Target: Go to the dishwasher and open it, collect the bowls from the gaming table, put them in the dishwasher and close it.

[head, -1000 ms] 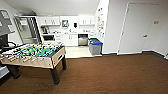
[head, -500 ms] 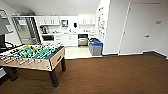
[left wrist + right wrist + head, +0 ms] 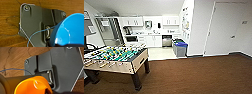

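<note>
Blue bowl (image 3: 70,31) by left end effector, orange bowl (image 3: 33,85) by right (grip unclear).

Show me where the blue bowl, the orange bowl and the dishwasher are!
blue bowl (image 3: 70,31), left wrist view, inside wall.
orange bowl (image 3: 31,85), right wrist view, inside wall.
dishwasher (image 3: 166,40), head view, steel front.

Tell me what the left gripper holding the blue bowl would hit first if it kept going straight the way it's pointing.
Probably the robot's own dark grey base: behind the blue bowl, the left wrist view looks down onto it, though depth is unclear.
</note>
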